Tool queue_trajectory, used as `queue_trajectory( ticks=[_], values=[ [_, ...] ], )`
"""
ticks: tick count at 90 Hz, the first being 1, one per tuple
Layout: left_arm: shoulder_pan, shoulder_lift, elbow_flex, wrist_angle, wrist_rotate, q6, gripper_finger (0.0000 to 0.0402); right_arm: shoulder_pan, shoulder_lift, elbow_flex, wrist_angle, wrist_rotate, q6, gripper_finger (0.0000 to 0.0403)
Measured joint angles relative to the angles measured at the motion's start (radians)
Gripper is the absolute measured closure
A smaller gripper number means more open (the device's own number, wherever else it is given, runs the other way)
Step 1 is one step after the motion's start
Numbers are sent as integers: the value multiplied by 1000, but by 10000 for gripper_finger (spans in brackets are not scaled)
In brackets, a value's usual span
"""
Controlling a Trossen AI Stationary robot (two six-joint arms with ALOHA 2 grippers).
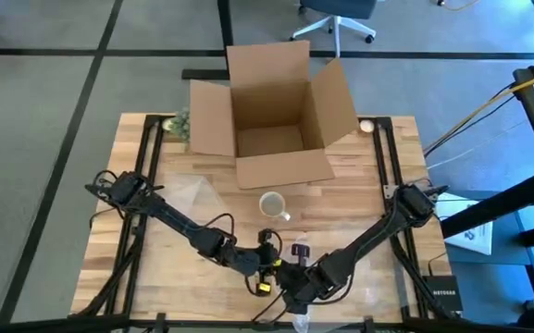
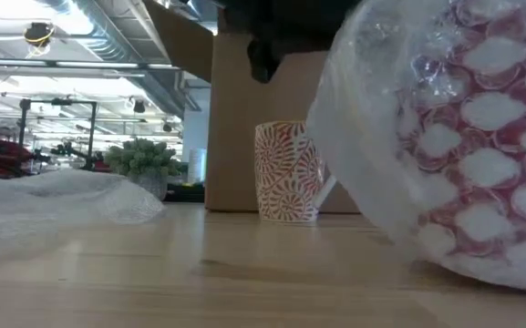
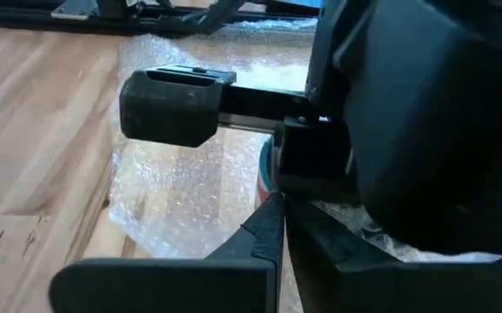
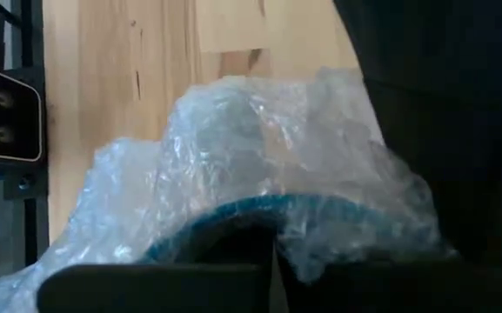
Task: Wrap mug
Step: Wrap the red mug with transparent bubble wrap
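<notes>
We find both arms converged at the near edge of the table (image 1: 137,268). The left gripper (image 1: 268,268) and the right gripper (image 1: 296,282) meet over a bundle of bubble wrap (image 4: 259,174), just beside each other.

The wrapped mug (image 2: 481,137) sits inside this bundle. In the low view its red and white pattern shows through the plastic bubbles. In the right wrist view a blue rim (image 4: 233,217) shows under the film, directly ahead of the right gripper's fingers. We judge that the film is being gathered over the open mouth, which explains why both arms crowd one spot.

The right gripper's fingers are together or nearly so. The left wrist view is mostly blocked by the other arm, but it shows the left gripper's fingers nearly together too.

A second mug (image 1: 272,204), different pattern, stands upright and bare near the table centre, in front of the open cardboard box (image 1: 271,111). A loose sheet (image 2: 53,196) of wrap lies flat, well apart from the bundle. We judge the box is the destination for wrapped items.
</notes>
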Motion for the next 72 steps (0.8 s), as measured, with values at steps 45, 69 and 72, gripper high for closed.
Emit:
queue_trajectory(
  ticks=[45, 69, 72],
  values=[
    [-8, 4, -2, -20, 0, 24, 401, -6, -11, 230, -322, -141, -95, 402],
    [-11, 6, -2, -30, -17, 29, 401, 2, -16, 359, -455, -26, -83, 402],
    [-11, 6, -2, -31, -17, 30, 401, 7, -16, 359, -451, 1, -81, 402]
  ],
)
